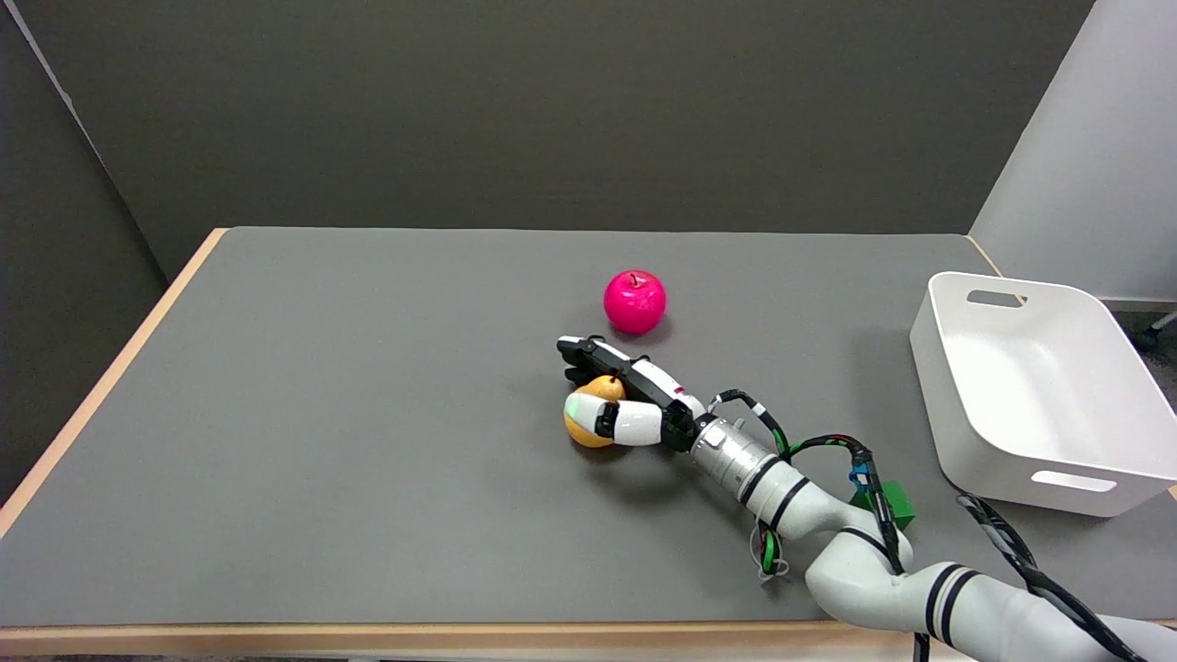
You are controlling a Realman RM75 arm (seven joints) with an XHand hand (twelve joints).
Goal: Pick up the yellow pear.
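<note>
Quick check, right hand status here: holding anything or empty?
Right hand: fingers open around the yellow pear, not yet gripping it; it is still on the table.

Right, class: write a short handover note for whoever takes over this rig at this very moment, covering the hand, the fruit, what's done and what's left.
Right hand: open around the yellow pear, fingers over its top and near side.
Pear: near the middle of the table, low; still on the surface.
Pink apple: behind the hand, apart from it, untouched.
White bin: at the table's right edge.
Done: reach.
Left: grasp the pear and lift it clear, keeping away from the apple.
</note>
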